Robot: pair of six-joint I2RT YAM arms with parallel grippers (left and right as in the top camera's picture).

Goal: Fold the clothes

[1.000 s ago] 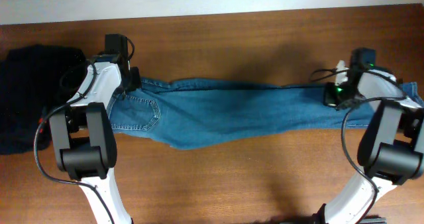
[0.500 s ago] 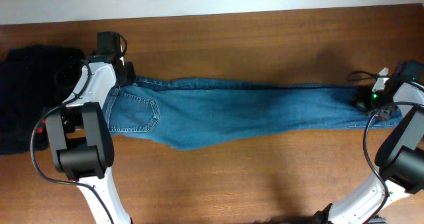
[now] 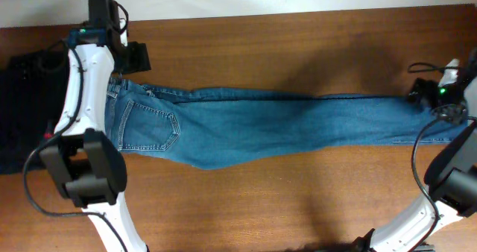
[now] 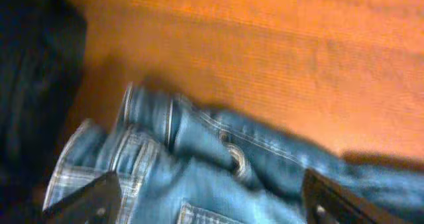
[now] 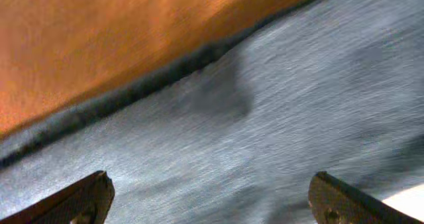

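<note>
Jeans (image 3: 298, 125) lie stretched beside black garment (image 3: 19, 133) on table (image 3: 261, 51)

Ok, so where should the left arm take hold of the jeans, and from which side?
I'd grip the jeans by the waistband, at its far corner. It is rumpled there, giving the jaws a thick edge, while the legs lie flat. Come down from the far side of the table, where the open left gripper is.
</note>
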